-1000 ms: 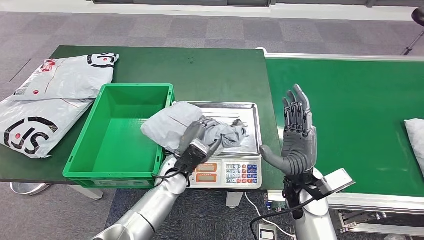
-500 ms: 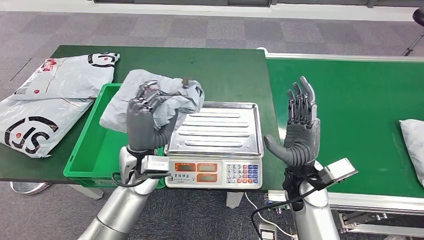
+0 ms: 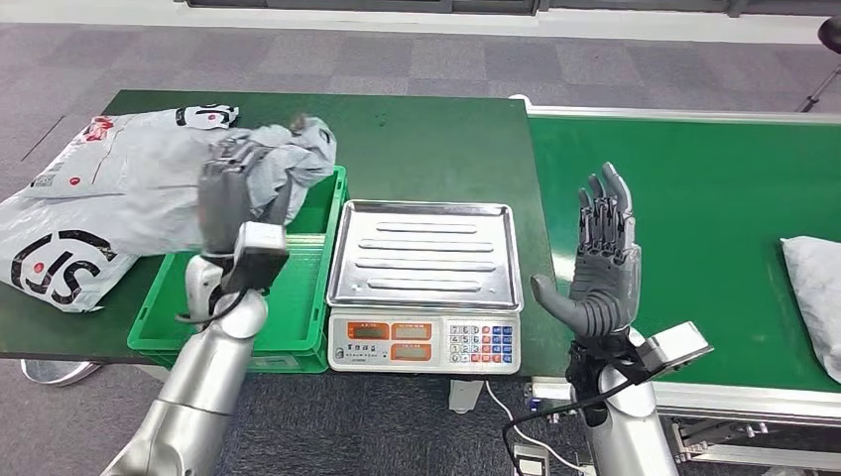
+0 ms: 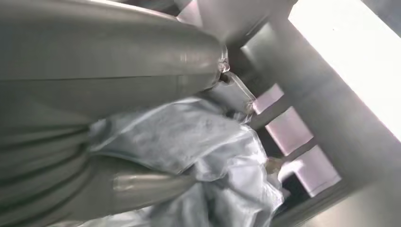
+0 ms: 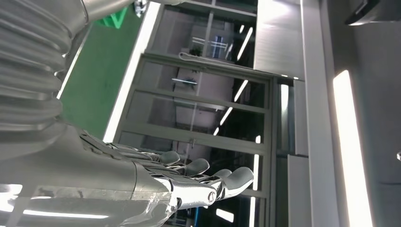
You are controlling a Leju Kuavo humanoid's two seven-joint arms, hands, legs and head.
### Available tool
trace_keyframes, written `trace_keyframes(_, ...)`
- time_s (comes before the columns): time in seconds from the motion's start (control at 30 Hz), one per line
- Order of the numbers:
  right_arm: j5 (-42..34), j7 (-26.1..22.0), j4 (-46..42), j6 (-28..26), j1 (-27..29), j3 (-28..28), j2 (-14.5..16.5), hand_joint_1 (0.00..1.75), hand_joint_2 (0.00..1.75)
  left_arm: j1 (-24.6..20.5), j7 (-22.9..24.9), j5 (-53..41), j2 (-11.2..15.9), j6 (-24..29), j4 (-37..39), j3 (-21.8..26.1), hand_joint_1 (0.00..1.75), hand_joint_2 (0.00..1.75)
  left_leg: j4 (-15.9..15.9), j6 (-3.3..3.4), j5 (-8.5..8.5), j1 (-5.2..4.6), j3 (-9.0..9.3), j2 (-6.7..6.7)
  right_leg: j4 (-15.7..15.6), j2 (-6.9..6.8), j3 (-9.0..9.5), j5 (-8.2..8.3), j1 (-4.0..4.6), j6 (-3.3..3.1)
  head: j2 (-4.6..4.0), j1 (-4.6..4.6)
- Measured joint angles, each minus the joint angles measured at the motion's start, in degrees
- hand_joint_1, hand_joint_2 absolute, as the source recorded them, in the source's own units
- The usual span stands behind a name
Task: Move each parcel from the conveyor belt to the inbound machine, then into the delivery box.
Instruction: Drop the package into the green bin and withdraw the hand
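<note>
My left hand (image 3: pixel 230 190) grips a crumpled grey parcel (image 3: pixel 293 157), lifted above the far left part of the green delivery box (image 3: pixel 298 297). The left wrist view shows the grey parcel (image 4: pixel 189 146) bunched against my left hand (image 4: pixel 94 118). The scale's steel tray (image 3: pixel 426 255) lies bare, with its keypad front (image 3: pixel 426 342) facing me. My right hand (image 3: pixel 600 263) is raised with fingers spread, empty, between the scale and the green conveyor belt (image 3: pixel 694 198). In the right wrist view the right hand (image 5: pixel 179 184) points its fingers to the right. Another grey parcel (image 3: pixel 813 297) lies on the belt at the right edge.
Two white printed mail bags (image 3: pixel 69 213) lie on the dark green table (image 3: pixel 426 139), left of the delivery box. The belt's silver frame (image 3: pixel 734 402) runs along my right side. A cable (image 3: pixel 536 426) hangs below the scale.
My left hand has lifted the grey parcel off the scale tray and carried it left, over the delivery box. The right hand has stayed raised. The parcel on the belt has crept left.
</note>
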Motion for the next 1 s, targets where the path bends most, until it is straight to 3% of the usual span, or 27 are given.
trace_keyframes(0.1,0.66,0.14,-0.26,0.79,0.6,-0.01,-0.2,0.0,1.75,-3.1,5.54,-0.17,-0.05,-8.81,10.19,1.3,1.75,1.75,0.0,-0.03,0.03,0.0,-0.01,0.28,0.0,0.24,-0.12,0.17,0.0,-0.06,0.0,0.01)
trace_keyframes(0.2,1.12,0.56,-0.27,1.22,0.66,-0.02,-0.25,0.0,1.75,-4.91,6.97,-0.33,-0.22,-12.03,16.89,2.03,1.75,1.75,0.01,-0.04,0.03,0.0,-0.01,0.43,0.01,0.33,-0.18,0.21,0.0,-0.07,0.0,0.01)
trace_keyframes(0.4,1.45,1.15,-0.55,1.45,0.7,-0.04,-0.25,0.0,1.75,-6.79,8.47,-0.79,-0.5,-13.64,23.1,2.65,1.75,1.75,0.0,-0.05,0.01,0.0,-0.02,0.42,0.01,0.33,-0.2,0.16,0.01,-0.11,0.0,0.01)
trace_keyframes(0.73,1.74,1.37,-1.38,1.98,1.35,-0.67,-0.25,0.0,1.75,-7.54,9.8,-1.97,-0.85,-13.38,26.2,2.9,1.75,1.75,-0.01,-0.06,0.01,0.0,-0.01,0.42,0.01,0.32,-0.18,0.16,0.01,-0.12,0.0,0.01)
trace_keyframes(0.87,2.21,1.81,-2.11,2.16,1.9,-0.93,-0.25,0.0,1.75,-7.56,11.89,-5.55,-0.85,-7.81,26.68,2.99,0.0,1.75,0.0,-0.06,0.01,0.0,-0.02,0.42,0.01,0.32,-0.18,0.16,0.01,-0.12,0.0,0.01)
trace_keyframes(1.0,2.58,2.21,-3.21,2.22,2.82,-1.05,-0.25,0.0,1.75,-7.4,13.97,-12.95,-0.8,5.66,26.23,3.52,0.0,1.75,-0.01,-0.06,0.0,0.01,-0.03,0.41,0.01,0.32,-0.18,0.15,0.02,-0.12,0.0,0.01)
